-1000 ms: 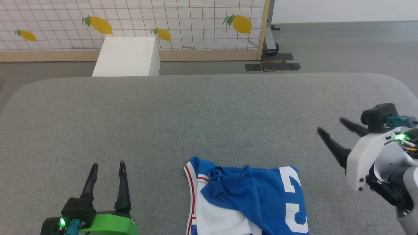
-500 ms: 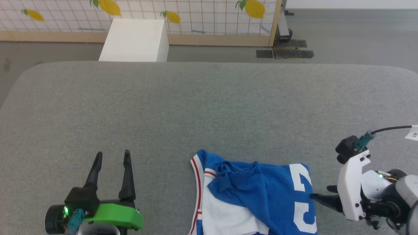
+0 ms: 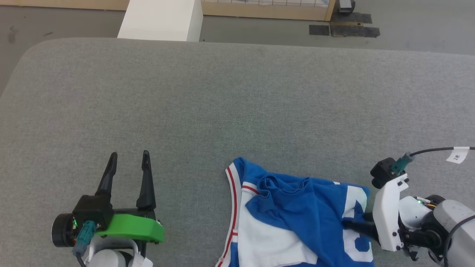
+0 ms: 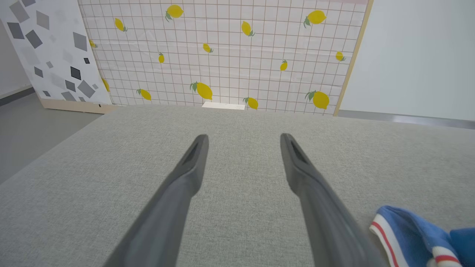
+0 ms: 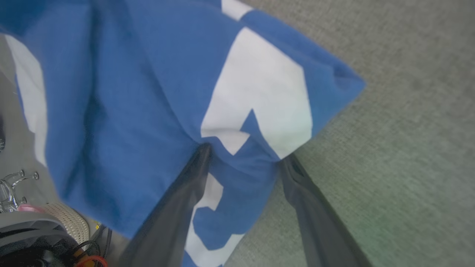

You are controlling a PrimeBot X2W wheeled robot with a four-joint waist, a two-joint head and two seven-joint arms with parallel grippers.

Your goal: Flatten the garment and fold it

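- Since 1 second ago the right claw point(image 5: 245, 152) has dropped from high over the right side of the table point(image 3: 237, 111) to the right edge of the shirt point(image 3: 297, 215); the head camera has also tilted down, so the whole scene sits higher in that view.
- Its 2 dark fingers point(image 5: 174, 207) stand wide apart with a fold of blue cloth and part of the white number print between them; the cloth is not pinched yet.
- In the head view 1 of those fingers lies on the blue cloth at the number print, pointing left.
- The shirt lies rumpled at the near edge of the table, right of centre: blue body on top, a white sleeve toward the near left, red-and-white trim along its left edge.
- Its right edge now bunches up by the claw, where half a second ago it lay flatter.
- The left claw point(image 3: 129, 154) hovers over bare table at the near left, well apart from the shirt, fingers spread and holding nothing.
- A white box point(image 3: 159, 20) stands on the floor past the far edge.
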